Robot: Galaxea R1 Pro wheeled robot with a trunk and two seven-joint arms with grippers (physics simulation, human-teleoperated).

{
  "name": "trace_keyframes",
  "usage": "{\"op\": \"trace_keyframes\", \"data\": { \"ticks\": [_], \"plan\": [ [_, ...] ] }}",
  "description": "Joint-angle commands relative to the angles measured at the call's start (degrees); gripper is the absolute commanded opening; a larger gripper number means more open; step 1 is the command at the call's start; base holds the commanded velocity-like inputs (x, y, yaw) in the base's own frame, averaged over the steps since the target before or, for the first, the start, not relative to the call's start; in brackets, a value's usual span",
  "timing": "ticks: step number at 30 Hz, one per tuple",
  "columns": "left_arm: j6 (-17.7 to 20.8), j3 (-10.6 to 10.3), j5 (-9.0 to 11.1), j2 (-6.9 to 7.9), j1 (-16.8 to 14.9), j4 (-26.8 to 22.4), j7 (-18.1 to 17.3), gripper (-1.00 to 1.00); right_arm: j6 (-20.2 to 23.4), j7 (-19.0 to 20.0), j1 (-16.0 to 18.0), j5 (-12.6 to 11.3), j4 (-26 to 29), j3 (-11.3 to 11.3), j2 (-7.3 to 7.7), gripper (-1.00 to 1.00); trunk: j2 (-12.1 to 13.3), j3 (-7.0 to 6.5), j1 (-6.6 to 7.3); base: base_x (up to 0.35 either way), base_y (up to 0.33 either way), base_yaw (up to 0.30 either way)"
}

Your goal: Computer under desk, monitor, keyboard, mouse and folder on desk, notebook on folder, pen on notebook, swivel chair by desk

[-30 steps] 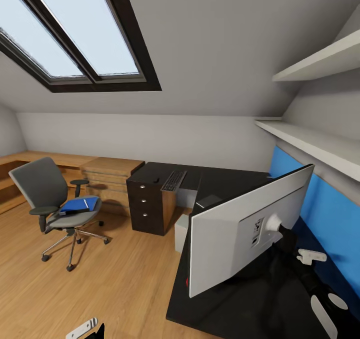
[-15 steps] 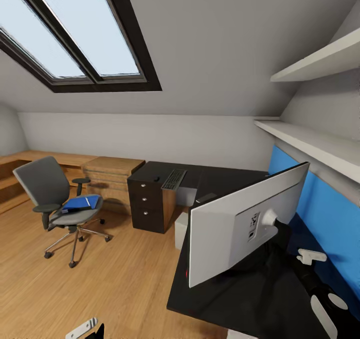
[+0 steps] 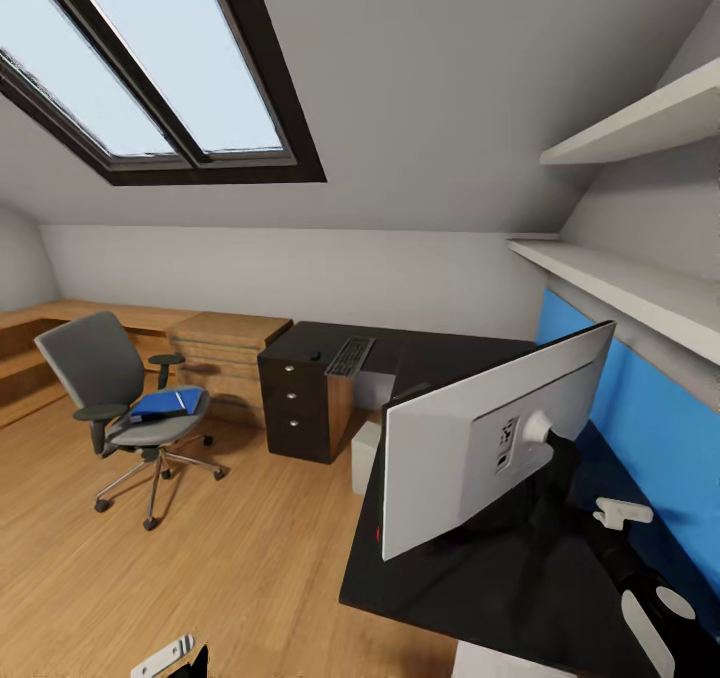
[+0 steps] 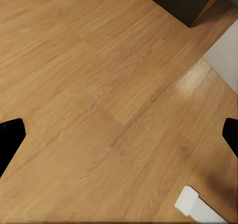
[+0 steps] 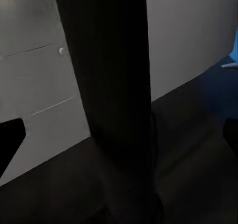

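I see the black L-shaped worktop (image 3: 470, 578) running from my near right toward the far wall. On its near wing the monitor (image 3: 480, 448) stands with its pale back toward me, its foot on the black top. On the far wing the keyboard (image 3: 349, 356) lies flat, with the mouse (image 3: 314, 356) just beside it, above the drawers. The wooden floor (image 3: 230, 568) carries the swivel chair (image 3: 125, 413) well apart from the worktop, and the blue folder (image 3: 160, 404) lies on its seat. The computer (image 3: 364, 456) sits on the floor by the worktop's inner corner.
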State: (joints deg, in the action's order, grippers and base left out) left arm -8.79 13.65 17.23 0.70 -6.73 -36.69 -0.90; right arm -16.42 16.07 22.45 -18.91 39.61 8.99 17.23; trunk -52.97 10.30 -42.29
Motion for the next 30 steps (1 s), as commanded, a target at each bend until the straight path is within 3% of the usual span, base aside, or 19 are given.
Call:
{"op": "trace_keyframes", "data": {
  "ticks": [1, 23, 30],
  "plan": [
    [-0.2, 0.0, 0.5, 0.01, 0.0, 0.0, -0.1, 1.00, 0.0, 0.5, 0.0, -0.6, -0.1, 0.1, 0.00, 1.00, -0.1, 0.08, 0.02, -0.243, 0.137, 0.000],
    [-0.2, 0.0, 0.5, 0.01, 0.0, 0.2, -0.1, 1.00, -0.2, 1.5, 0.0, -0.4, -0.3, 0.0, -0.32, 1.00, -0.1, 0.08, 0.02, -0.278, 0.176, 0.000],
    [-0.3, -0.2, 0.3, 0.01, 0.0, 1.7, -0.1, 1.00, -0.2, 1.3, 0.0, -0.7, -3.2, 0.0, -1.07, 1.00, -0.1, 0.08, 0.02, -0.282, 0.195, 0.000]
  ]
}}
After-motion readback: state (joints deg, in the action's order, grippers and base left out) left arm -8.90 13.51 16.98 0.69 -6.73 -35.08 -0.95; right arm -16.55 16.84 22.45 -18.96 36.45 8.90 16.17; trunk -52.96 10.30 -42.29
